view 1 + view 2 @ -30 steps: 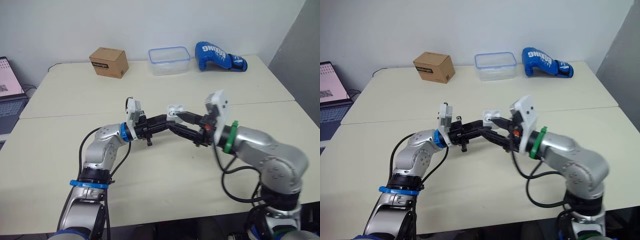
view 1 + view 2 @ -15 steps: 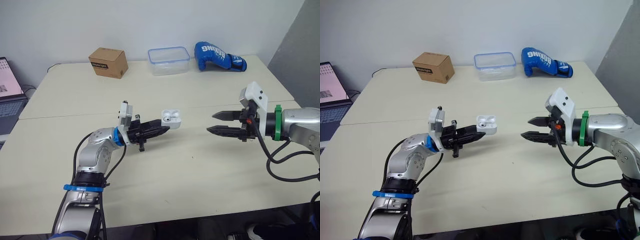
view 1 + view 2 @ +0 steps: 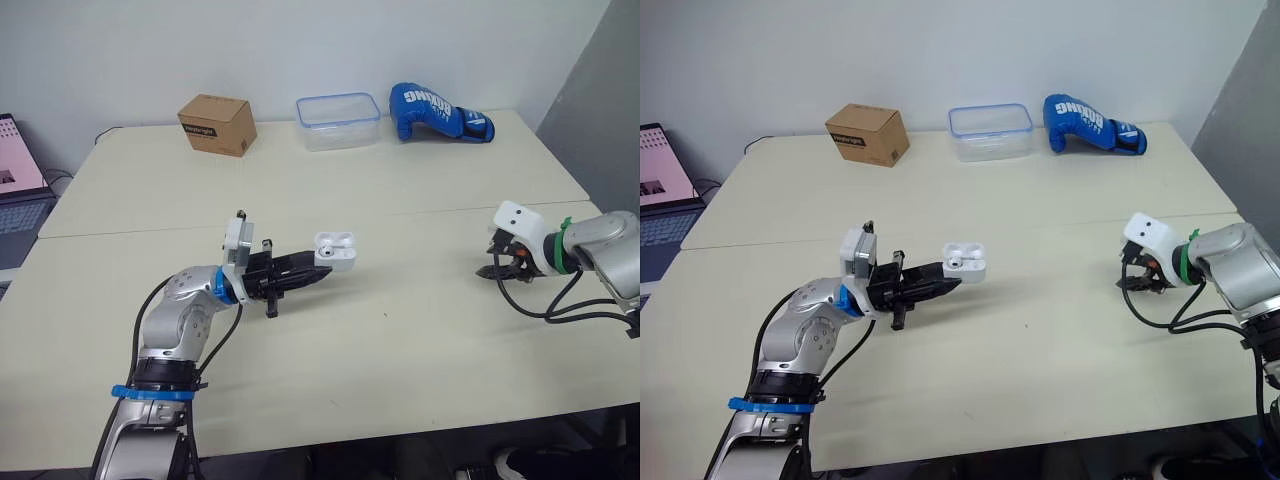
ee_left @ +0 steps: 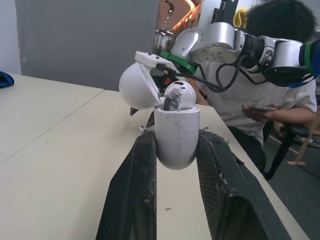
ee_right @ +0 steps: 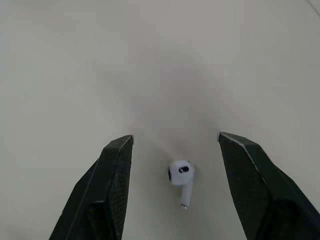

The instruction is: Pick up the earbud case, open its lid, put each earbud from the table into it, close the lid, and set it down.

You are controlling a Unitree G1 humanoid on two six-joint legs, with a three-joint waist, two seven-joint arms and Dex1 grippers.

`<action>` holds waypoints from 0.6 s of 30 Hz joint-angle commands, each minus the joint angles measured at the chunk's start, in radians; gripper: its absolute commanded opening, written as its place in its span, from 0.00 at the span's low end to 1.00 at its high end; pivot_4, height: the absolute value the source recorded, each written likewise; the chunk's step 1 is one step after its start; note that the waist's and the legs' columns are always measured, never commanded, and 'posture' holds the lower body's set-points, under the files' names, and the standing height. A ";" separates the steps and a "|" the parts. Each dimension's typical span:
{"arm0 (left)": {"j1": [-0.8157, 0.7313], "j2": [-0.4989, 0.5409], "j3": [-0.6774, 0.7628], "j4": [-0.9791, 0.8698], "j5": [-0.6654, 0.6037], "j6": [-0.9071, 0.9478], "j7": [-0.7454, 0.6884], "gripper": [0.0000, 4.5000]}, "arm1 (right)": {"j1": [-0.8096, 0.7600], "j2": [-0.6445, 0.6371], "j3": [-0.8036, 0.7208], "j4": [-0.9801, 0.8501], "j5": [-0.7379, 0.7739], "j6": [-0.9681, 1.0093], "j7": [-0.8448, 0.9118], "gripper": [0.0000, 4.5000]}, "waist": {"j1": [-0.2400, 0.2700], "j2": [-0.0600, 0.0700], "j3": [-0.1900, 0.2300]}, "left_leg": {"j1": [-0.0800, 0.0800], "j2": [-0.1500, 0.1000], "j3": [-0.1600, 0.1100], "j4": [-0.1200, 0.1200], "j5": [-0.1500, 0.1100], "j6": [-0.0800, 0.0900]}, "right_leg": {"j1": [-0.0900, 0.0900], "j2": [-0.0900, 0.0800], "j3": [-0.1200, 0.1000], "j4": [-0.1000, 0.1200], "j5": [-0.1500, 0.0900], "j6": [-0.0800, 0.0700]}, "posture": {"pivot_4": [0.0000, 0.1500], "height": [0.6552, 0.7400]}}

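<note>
My left gripper (image 3: 316, 270) is shut on the white earbud case (image 3: 335, 251), holding it a little above the table's middle. In the left wrist view the case (image 4: 176, 135) stands between the two fingers with its lid tipped open and one earbud (image 4: 179, 95) seated inside. Over at the table's right side, my right gripper (image 3: 497, 266) points down at the surface. The right wrist view has it open (image 5: 175, 139), its fingers either side of a white earbud (image 5: 181, 175) lying on the table, not touching it.
Along the back edge stand a cardboard box (image 3: 217, 124), a clear container with a blue rim (image 3: 338, 121) and a blue boxing glove (image 3: 437, 112). A laptop (image 3: 15, 170) sits at the far left. A seated person (image 4: 260, 100) is beyond the table's right side.
My right gripper left the case, swung out to the right and tipped down over the earbud on the table. The left gripper drew back slightly left with the case.
</note>
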 commanded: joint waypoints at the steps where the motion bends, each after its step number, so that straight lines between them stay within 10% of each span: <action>1: 0.013 0.011 0.023 -0.051 -0.029 0.003 0.005 0.18 | -0.013 -0.008 -0.020 0.042 -0.052 -0.035 0.027 0.62 | 0.000 0.000 0.000 | 0.000 0.000 0.000 0.000 0.000 0.000 | 0.000 0.000 0.000 0.000 0.000 0.000 | 1.00 0.89; 18: 0.041 0.001 0.014 -0.084 -0.039 0.009 0.033 0.18 | -0.011 0.076 -0.029 0.179 -0.163 -0.095 0.060 0.62 | 0.000 0.000 0.000 | 0.000 0.000 0.001 0.000 0.000 0.000 | 0.000 0.000 0.000 0.000 0.000 0.000 | 1.00 0.89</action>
